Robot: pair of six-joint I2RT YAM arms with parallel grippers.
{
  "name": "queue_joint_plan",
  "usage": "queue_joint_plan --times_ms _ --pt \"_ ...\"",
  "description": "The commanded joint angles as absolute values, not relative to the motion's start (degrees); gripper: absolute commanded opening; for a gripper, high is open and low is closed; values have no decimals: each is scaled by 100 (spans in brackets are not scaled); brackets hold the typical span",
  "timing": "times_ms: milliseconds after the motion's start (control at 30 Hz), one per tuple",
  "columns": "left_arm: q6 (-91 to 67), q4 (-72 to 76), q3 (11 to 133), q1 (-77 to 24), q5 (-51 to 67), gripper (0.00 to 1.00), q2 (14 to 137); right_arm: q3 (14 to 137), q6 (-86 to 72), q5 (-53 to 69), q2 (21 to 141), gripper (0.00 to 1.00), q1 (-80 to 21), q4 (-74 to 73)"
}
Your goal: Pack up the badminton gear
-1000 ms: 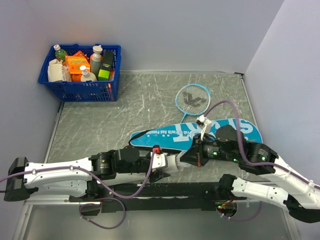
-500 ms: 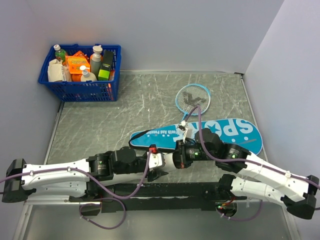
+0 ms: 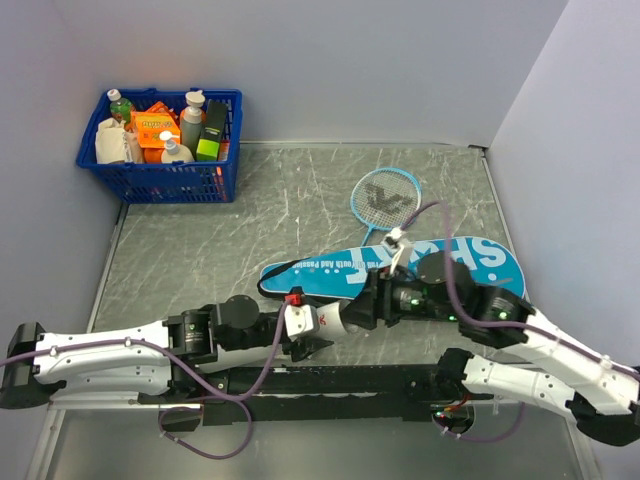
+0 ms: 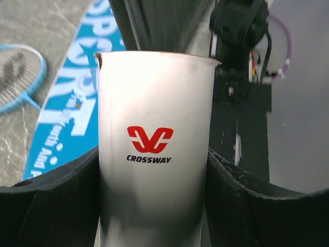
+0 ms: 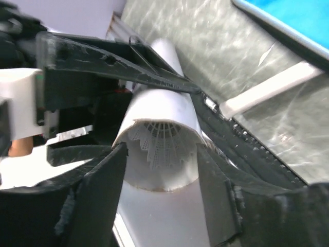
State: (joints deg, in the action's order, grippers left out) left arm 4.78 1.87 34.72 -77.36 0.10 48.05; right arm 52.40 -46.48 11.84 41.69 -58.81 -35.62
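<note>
My left gripper (image 4: 153, 152) is shut on the long white tube (image 4: 154, 103), which carries a red logo and is held up in the air near the table's front edge (image 3: 318, 320). The right gripper (image 5: 162, 149) is open, its fingers (image 5: 103, 180) flanking the tube's open mouth (image 5: 154, 110). A white shuttlecock (image 5: 162, 136) sits inside that mouth, free of the fingers. The teal cover (image 3: 470, 270) lettered "SPORT" lies flat behind both grippers. Further back lies the light-blue racket (image 3: 385, 195); its white handle (image 5: 267, 90) shows beside the cover. No other shuttlecock is in view.
A blue plastic basket (image 3: 160, 172) of bottles and boxes stands at the back left corner. Walls close the table at the back and right. The black rail (image 3: 330, 380) of the arm bases runs along the near edge.
The right gripper has closed in on the tube's mouth and its jaws have gone from shut to open. The shuttlecock now rests inside the tube. The left arm shifted the tube slightly left.
</note>
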Motion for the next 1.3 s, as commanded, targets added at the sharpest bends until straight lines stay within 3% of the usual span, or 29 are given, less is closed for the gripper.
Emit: queue_joint_plan --times_ms 0,167,300,433,833,1267 --pt "-52 1081 3358 -7796 -209 1 4579 6316 -4246 203 4008 68 -5556 -4683" --pt "-307 1055 3234 -7796 -536 1 4553 7083 -3455 18 4323 71 -4415 -5536" --pt "-395 949 3278 -7796 -808 1 4597 6812 -2945 236 4736 70 -3159 -5354" --pt "-510 958 3296 -7796 -975 1 4614 6311 -2804 221 5334 68 -2690 -4774" --pt "-914 844 3349 -7796 -1327 1 4667 5941 -2716 -18 7548 53 -2250 -3709" --pt "-958 817 3173 -7796 -1520 1 4324 5959 -2804 -18 8631 45 -2118 -3340"
